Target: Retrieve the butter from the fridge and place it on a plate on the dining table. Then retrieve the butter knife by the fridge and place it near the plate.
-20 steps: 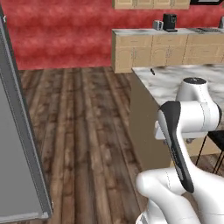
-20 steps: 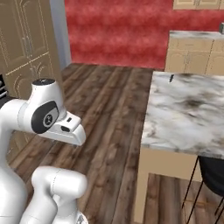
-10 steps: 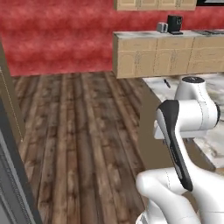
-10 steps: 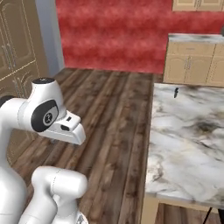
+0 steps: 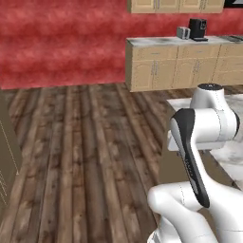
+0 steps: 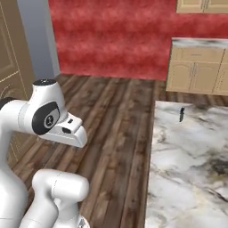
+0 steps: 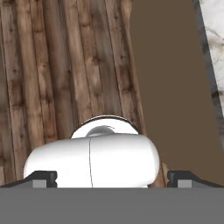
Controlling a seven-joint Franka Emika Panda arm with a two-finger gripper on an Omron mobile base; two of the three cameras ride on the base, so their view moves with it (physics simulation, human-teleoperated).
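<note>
A red textured wall [image 5: 61,42] closes the far side of a kitchen floored in dark brown wooden planks [image 5: 80,156]. Along that wall, to the right, runs a tan cabinet counter with a pale top [image 5: 175,64], and on it stand a small grey toaster-like box [image 5: 183,32] and a black coffee machine [image 5: 197,28].

On the right stands the long dining table with a white-grey marble top veined in brown [image 6: 191,164]; its brown side panel [image 7: 175,87] drops to the floor. Near the table's far left corner lies the small slim dark butter knife [image 6: 181,114], flat on the marble, well apart from the arm.

At the far left of the right base view a tall grey metallic panel [image 6: 38,38] rises against the red wall, with tan panelled cabinet doors [image 6: 11,67] nearer on the left.

The white arm with dark joints [image 5: 199,137] is folded above its base, over the floor beside the table's near end. In the hand view the two-finger gripper [image 7: 111,179] looks down at the planks, its two small dark fingertips [image 7: 41,178] set wide apart at either side, with nothing between them.
</note>
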